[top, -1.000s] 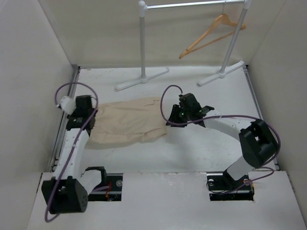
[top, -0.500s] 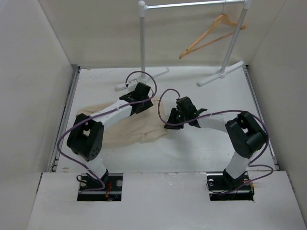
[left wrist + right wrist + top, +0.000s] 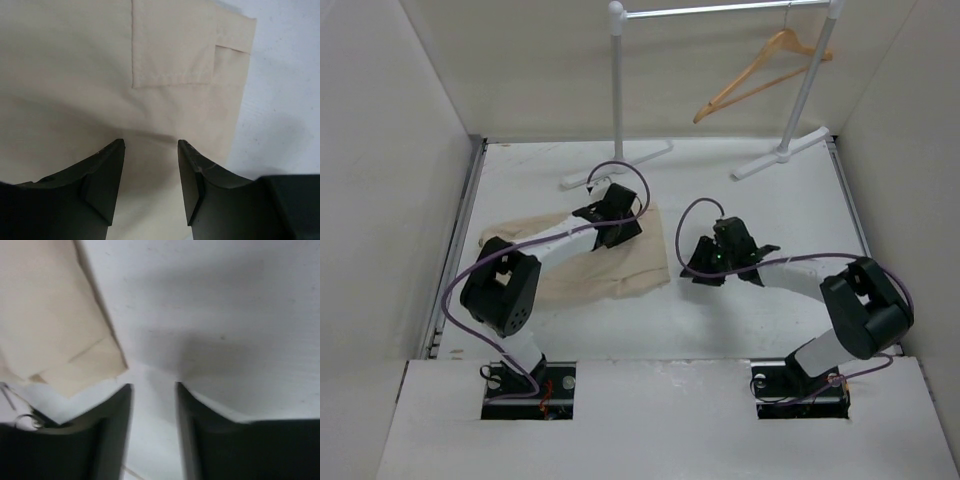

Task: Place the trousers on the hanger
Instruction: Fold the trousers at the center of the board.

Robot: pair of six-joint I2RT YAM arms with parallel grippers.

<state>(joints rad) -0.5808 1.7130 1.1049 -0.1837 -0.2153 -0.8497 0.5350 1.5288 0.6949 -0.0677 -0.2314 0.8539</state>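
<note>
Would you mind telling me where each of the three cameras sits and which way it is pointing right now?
Top external: fixed above and behind the bases, looking down at the table, trousers, and the hanger on the garment rack; both arms show.
Left wrist: on the left arm, facing down on a trousers pocket; open left gripper shows.
Right wrist: facing down on the table beside a trouser corner; open right gripper shows.
Shared: all three see the trousers.

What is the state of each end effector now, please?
Left end effector: open, over the trousers, holding nothing.
Right end effector: open, over the table, holding nothing.
</note>
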